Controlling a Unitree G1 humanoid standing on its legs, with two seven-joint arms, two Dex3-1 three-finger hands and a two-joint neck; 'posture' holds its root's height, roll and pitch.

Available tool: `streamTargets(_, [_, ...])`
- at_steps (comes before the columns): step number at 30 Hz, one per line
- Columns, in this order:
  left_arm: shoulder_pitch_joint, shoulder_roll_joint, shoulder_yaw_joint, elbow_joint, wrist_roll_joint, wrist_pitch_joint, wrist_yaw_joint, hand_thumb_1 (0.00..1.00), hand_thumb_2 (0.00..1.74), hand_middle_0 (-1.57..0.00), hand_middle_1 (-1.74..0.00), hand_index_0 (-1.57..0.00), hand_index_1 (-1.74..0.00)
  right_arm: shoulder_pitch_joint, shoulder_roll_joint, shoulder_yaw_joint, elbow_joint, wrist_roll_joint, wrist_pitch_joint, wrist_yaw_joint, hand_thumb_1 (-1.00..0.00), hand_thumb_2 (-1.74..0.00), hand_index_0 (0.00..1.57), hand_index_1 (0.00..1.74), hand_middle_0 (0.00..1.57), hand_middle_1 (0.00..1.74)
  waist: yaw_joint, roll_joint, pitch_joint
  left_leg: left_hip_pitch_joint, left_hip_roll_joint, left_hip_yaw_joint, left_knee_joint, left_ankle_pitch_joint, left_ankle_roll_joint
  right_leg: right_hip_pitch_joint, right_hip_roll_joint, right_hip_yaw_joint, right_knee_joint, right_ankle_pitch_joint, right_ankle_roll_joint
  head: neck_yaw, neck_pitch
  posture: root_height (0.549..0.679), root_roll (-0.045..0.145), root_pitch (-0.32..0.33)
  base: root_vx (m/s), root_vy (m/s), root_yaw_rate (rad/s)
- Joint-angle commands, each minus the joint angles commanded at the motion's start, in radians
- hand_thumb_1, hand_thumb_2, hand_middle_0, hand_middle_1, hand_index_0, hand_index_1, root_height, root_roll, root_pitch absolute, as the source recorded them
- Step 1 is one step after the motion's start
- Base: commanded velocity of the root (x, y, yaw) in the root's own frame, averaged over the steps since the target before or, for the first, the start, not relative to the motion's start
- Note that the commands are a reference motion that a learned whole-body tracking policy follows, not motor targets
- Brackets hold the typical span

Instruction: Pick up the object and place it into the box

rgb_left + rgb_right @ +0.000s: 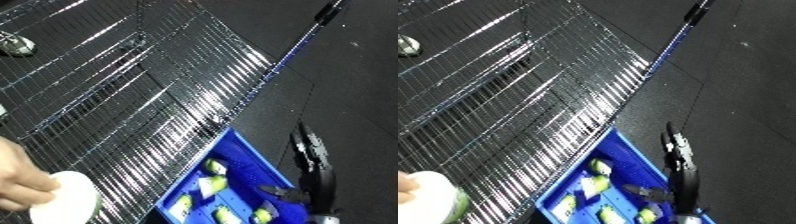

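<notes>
Black and straight-fingered, the robot's right hand (309, 150) hangs empty just beside the blue bin (251, 150); the left hand is out of view. Inside the bin lie about five green-and-white objects (214, 166), so much looks done. Well apart, on the wire shelf (133, 90), a person's hand (19, 175) holds one white round object (64, 199), not yet binned.
</notes>
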State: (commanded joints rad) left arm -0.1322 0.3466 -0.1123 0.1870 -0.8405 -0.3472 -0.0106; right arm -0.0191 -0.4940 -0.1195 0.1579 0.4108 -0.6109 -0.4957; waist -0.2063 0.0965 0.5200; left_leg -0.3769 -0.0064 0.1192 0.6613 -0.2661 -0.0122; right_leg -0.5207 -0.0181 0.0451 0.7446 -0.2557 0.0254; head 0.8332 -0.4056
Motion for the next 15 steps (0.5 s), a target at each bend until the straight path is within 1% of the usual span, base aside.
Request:
streamTargets(2, [-0.001, -0.001, -0.002, -0.003, 0.001, 0.001, 0.001, 1.00, 1.74, -1.57, -1.74, -1.57, -1.74, 0.001, 0.004, 0.004, -0.008, 0.013, 0.008, 0.016, 0.00, 0.00, 0.00, 0.00, 0.00, 0.00, 0.002, -0.003, 0.000, -0.002, 0.000, -0.002, -0.001, 0.002, -0.0004, 0.000, 0.0003, -0.002, -0.001, 0.001, -0.0004, -0.015, -0.005, 0.644, 0.113, 0.064, 0.002, -0.008, 0.038])
streamTargets(3, [-0.002, -0.001, -0.002, -0.004, 0.001, 0.002, 0.001, 1.00, 1.74, -1.57, -1.74, -1.57, -1.74, 0.002, 0.007, 0.008, -0.013, 0.021, 0.014, 0.034, 0.00, 0.00, 0.00, 0.00, 0.00, 0.00, 0.004, -0.005, 0.000, -0.004, 0.001, -0.004, 0.001, 0.003, -0.0008, 0.000, 0.0003, -0.003, -0.001, 0.001, -0.0006, -0.022, -0.011, 0.644, 0.113, 0.064, 0.001, -0.014, 0.050])
streamTargets(6, [-0.004, 0.001, -0.003, -0.007, 0.002, 0.009, -0.001, 1.00, 1.74, -1.57, -1.74, -1.57, -1.74, 0.000, 0.012, 0.023, -0.030, 0.034, 0.035, 0.106, 0.00, 0.00, 0.00, 0.00, 0.00, 0.00, 0.011, -0.013, 0.000, -0.013, 0.002, -0.008, 0.010, 0.005, -0.0018, 0.001, -0.0002, -0.007, -0.001, 0.002, -0.0008, -0.056, -0.038, 0.644, 0.112, 0.065, 0.005, -0.027, 0.072])
streamTargets(9, [-0.005, 0.005, -0.007, -0.009, 0.007, 0.015, -0.008, 1.00, 1.74, -1.57, -1.74, -1.57, -1.74, -0.009, 0.012, 0.048, -0.058, 0.022, 0.061, 0.172, 0.00, 0.00, 0.00, 0.00, 0.00, 0.00, 0.024, -0.022, 0.000, -0.021, 0.001, -0.017, 0.016, 0.004, -0.0015, 0.004, 0.0007, -0.012, 0.001, 0.000, -0.0019, -0.105, -0.057, 0.644, 0.109, 0.063, 0.003, -0.057, 0.141])
streamTargets(13, [-0.012, 0.013, -0.014, -0.010, 0.018, 0.027, -0.016, 1.00, 1.74, -1.57, -1.74, -1.57, -1.74, -0.033, 0.007, 0.092, -0.103, 0.000, 0.116, 0.243, 0.00, 0.00, 0.00, 0.00, 0.00, 0.00, 0.048, -0.035, 0.000, -0.029, -0.002, -0.033, 0.017, 0.000, 0.0004, 0.009, 0.0026, -0.021, 0.007, -0.003, -0.0028, -0.165, -0.078, 0.644, 0.104, 0.060, -0.002, -0.072, 0.178])
streamTargets(15, [-0.021, 0.017, -0.016, -0.007, 0.025, 0.035, -0.016, 1.00, 1.74, -1.57, -1.74, -1.57, -1.74, -0.050, 0.001, 0.111, -0.119, -0.005, 0.141, 0.275, 0.00, 0.00, 0.00, 0.00, 0.00, 0.00, 0.059, -0.042, 0.000, -0.034, -0.004, -0.040, 0.020, -0.003, 0.0019, 0.011, 0.0026, -0.027, 0.010, -0.004, -0.0029, -0.200, -0.099, 0.643, 0.101, 0.058, 0.009, -0.068, 0.147])
